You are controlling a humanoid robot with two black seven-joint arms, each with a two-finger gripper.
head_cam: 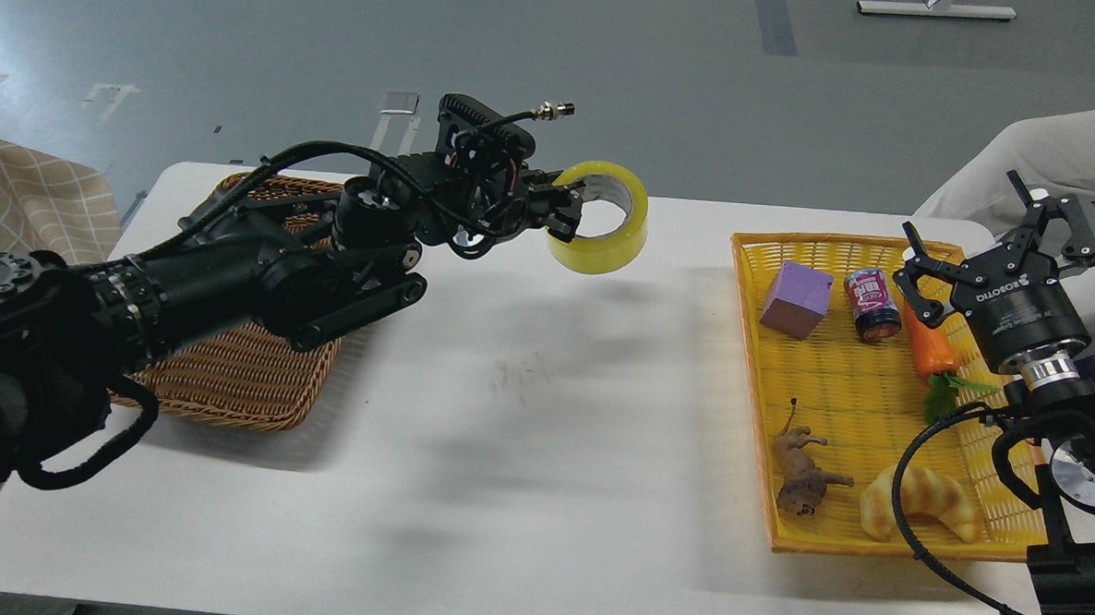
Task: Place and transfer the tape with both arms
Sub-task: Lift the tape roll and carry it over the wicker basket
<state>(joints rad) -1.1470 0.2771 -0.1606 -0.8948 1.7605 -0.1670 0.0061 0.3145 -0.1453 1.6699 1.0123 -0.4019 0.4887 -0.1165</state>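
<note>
The tape (606, 231), a yellowish translucent roll with a grey-white core, hangs in the air above the white table (541, 455), tilted on edge. My left gripper (566, 211) is shut on the roll's left wall, one finger inside the core. The left arm reaches in from the lower left over the wicker basket. My right gripper (994, 239) is open and empty, fingers spread, above the far right corner of the yellow tray.
A brown wicker basket (231, 368) stands at the left under the left arm. A yellow tray (824, 541) at the right holds a purple block (795, 299), a can (871, 305), a carrot (932, 354), a toy animal (804, 471) and a croissant (922, 502).
</note>
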